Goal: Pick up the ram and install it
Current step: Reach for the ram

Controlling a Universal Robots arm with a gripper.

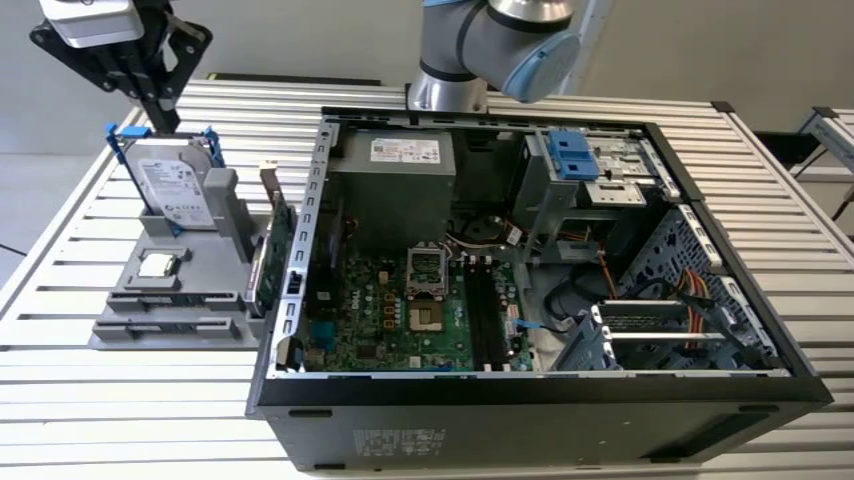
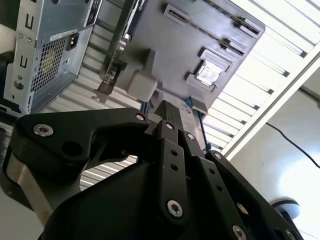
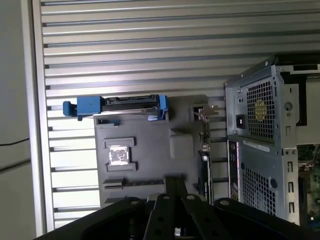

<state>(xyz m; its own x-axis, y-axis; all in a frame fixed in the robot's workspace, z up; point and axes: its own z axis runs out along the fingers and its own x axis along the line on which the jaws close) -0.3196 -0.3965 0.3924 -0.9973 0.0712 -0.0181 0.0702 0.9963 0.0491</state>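
One arm (image 1: 494,45), one gripper (image 1: 163,118), one open case (image 1: 534,392) and one grey holder (image 1: 120,335) show on the slatted table (image 1: 747,170). The holder carries one upright hard drive (image 1: 174,185) with two blue clips (image 3: 90,106), one loose processor (image 1: 158,265) and one green card (image 1: 280,260) on edge. The gripper hangs over the holder's far end, just above the drive. Its fingers (image 3: 171,186) meet in a single dark tip, with nothing in their hold that I can see

The ram I cannot pick out for certain. One dark narrow strip (image 1: 481,318) sits among the board's slots, just to the exterior view's right of the socket (image 1: 424,270). Its long axis runs from the case wall nearest the exterior camera towards the power supply (image 1: 394,190). Stick or bare slot, I cannot tell. It is well apart from the gripper

The case lies open upward, just beside the holder. Cables (image 1: 574,300) crowd the strip on the exterior view's right, and the room above the board is open
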